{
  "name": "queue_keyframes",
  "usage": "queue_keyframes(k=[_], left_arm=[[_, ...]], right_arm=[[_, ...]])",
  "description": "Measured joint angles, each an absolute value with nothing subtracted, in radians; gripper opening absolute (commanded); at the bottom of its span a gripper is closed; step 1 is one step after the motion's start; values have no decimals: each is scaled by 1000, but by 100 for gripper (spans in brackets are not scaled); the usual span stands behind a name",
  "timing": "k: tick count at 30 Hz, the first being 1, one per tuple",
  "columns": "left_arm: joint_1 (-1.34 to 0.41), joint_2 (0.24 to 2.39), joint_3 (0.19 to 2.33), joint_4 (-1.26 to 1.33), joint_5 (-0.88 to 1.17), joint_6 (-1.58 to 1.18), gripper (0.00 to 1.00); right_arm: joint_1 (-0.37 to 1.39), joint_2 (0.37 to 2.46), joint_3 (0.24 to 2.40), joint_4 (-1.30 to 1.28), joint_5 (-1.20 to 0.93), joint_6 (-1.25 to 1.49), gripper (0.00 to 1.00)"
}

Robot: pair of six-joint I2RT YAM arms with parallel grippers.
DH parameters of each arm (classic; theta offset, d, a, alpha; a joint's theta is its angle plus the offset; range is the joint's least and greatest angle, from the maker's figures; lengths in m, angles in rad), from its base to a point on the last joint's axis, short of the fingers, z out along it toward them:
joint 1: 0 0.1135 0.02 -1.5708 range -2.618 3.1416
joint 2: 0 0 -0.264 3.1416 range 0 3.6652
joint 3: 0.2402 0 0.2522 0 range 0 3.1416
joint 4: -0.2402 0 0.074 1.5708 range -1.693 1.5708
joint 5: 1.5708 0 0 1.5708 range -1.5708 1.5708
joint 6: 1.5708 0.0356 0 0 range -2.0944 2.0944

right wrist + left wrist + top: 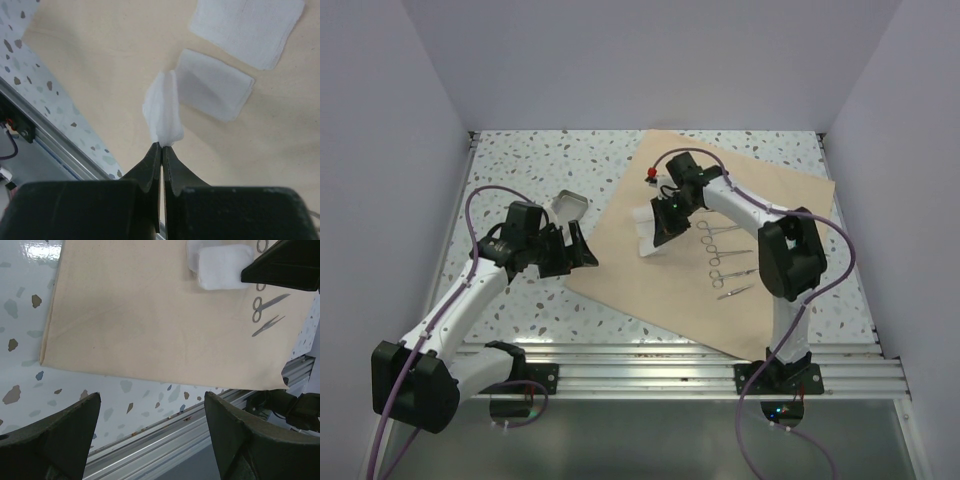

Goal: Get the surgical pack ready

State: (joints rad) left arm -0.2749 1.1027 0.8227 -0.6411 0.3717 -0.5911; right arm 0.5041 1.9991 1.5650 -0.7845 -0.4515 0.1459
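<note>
One speckled white tabletop [520,160], tan wrap sheet [650,285] angled, plain pale walls [650,60]

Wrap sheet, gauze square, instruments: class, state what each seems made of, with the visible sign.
Wrap sheet: matte tan paper or cloth, faintly creased; which one is unclear. Gauze square: soft white woven fabric, folding limply. Instruments: thin grey metal, probably steel, slightly glinting.

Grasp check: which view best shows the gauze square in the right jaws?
Right wrist: gauze square pinched between shut jaws, close up. Top external shows only white beside the right gripper; left wrist misses the pinch.
</note>
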Motion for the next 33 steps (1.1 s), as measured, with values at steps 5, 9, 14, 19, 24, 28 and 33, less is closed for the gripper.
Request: queue_keyframes(k=[5,9,14,19,24,28,33], left_arm=[[-275,1104,823,-637,373,-591,88],[-275,1111,823,-638,372,-590,88],[-275,1118,824,-638,372,-590,88],[-275,1127,836,-642,371,-583,88],[-275,1136,838,-643,371,-582,89],[-275,1142,840,-645,371,-582,89],[-275,1143,840,-645,371,-582,89]], right_arm=[[505,1993,1621,-798,-467,155,0],[505,2011,1660,-799,-471,160,0],[503,2052,1668,-801,-472,159,0],[488,2087,1667,-801,-472,155,0],[472,2090,1664,-800,-471,152,0],[467,2096,1664,-800,-472,146,0],[466,2123,1664,-800,-477,141,0]])
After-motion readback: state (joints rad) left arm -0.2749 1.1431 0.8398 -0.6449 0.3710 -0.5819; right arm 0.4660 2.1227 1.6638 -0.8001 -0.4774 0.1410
